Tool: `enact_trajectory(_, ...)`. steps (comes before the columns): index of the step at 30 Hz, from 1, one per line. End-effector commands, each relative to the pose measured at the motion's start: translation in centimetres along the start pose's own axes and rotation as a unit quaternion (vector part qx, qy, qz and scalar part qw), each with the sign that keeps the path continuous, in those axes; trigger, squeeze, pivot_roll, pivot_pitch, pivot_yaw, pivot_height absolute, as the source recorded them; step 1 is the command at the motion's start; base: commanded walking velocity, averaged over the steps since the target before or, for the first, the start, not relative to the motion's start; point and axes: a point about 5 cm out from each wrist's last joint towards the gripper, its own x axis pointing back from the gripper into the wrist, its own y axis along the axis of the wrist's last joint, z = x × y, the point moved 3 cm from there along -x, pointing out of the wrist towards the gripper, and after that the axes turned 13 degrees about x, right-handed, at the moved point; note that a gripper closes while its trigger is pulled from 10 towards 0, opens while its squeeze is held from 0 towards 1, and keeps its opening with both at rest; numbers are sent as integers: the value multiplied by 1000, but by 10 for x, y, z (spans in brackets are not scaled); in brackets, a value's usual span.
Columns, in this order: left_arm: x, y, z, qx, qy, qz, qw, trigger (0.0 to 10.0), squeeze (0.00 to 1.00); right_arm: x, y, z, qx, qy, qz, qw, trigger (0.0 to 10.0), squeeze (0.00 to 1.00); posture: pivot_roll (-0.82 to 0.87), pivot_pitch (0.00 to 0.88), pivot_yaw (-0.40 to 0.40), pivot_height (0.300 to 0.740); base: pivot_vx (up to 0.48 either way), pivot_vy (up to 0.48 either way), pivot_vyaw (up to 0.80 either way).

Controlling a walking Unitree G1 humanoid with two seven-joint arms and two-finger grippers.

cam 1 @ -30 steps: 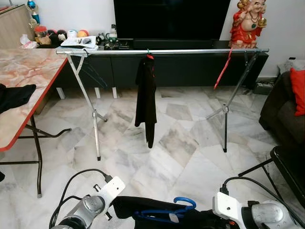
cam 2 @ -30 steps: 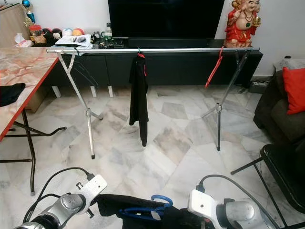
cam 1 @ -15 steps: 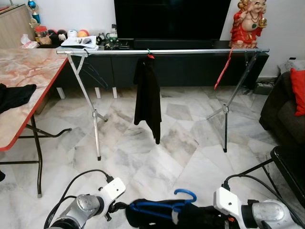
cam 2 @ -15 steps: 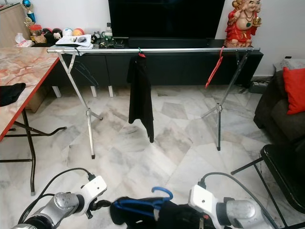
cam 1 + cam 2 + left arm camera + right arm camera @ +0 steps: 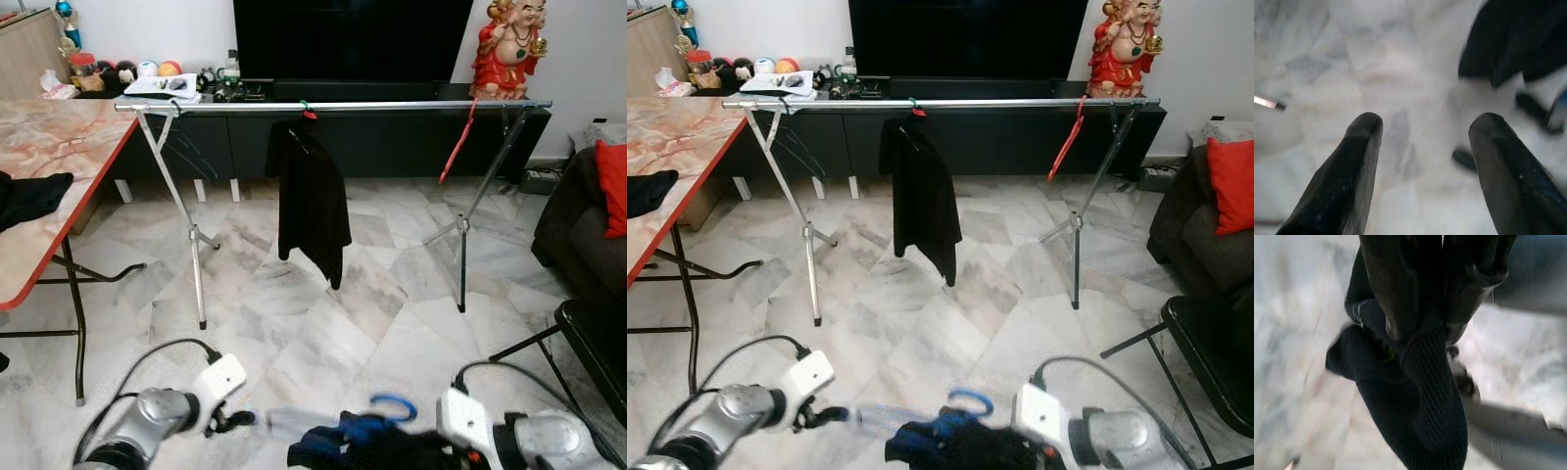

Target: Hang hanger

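Observation:
A blue hanger (image 5: 396, 405) carrying a dark knit garment (image 5: 338, 448) hangs low in front of me, blurred. My right gripper (image 5: 1432, 303) is shut on that garment, its fingers pinching the ribbed cloth (image 5: 1430, 396). My left gripper (image 5: 1422, 125) is open with nothing between its fingers; it sits to the left of the garment (image 5: 231, 421), apart from it. Ahead stands a silver clothes rail (image 5: 333, 105) on tripod legs. A black garment (image 5: 312, 201) hangs from its middle and a red hanger (image 5: 458, 147) hangs near its right end.
A marble-topped table with a red edge (image 5: 69, 157) stands at the left, with a black cloth (image 5: 27, 198) on it. A dark sofa with a red cushion (image 5: 613, 186) and a black chair (image 5: 596, 345) are at the right. A TV console and a red statue (image 5: 506, 47) lie behind the rail.
My left gripper has let go of the dark garment and is now apart from it. The garment and blue hanger have shifted right and lower. The black garment on the rail has swung.

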Motion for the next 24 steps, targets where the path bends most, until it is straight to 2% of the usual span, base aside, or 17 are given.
enact_trajectory(1,2,-17,-8,-36,-38,55,997,10000,0,-1,3,-10,27,-19,11,999,10000,0,45,32,-18,740,0,0,0)
enact_trajectory(3,4,-22,-12,-39,-57,69,995,10000,0,-4,3,-14,30,-34,19,999,10000,0,45,32,-18,740,0,0,0)
enact_trajectory(5,5,-20,-17,-25,-83,62,994,10000,0,-6,6,-20,40,-52,13,998,10000,0,44,28,-19,740,0,0,0)
enact_trajectory(7,3,-2,-23,5,-106,15,994,10000,0,-10,11,-32,36,-88,2,995,10000,0,45,22,-19,740,0,0,0)
enact_trajectory(8,2,5,-26,7,-114,-1,993,10000,0,-11,14,-34,40,-92,-6,995,10000,0,47,21,-20,740,0,0,0)
enact_trajectory(11,1,20,-30,10,-127,-33,991,10000,0,-12,20,-38,44,-95,-20,994,10000,0,49,16,-19,740,0,0,0)
enact_trajectory(12,0,32,-34,15,-137,-55,989,10000,0,-14,25,-39,44,-92,-34,994,10000,0,49,16,-19,740,0,0,0)
enact_trajectory(13,0,32,-34,15,-137,-55,989,10000,0,-14,25,-39,44,-92,-34,994,10000,0,49,16,-19,740,0,0,0)
enact_trajectory(19,-4,71,-48,8,-165,-115,980,10000,0,-23,39,-39,60,-48,-62,995,10000,0,47,0,-18,740,0,0,0)
enact_trajectory(22,-3,78,-50,7,-172,-125,977,10000,0,-25,42,-42,59,-51,-68,995,10000,0,52,0,-21,740,0,0,0)
enact_trajectory(24,-2,81,-51,7,-173,-128,976,10000,0,-25,45,-48,41,-71,-82,993,10000,0,54,0,-23,740,0,0,0)
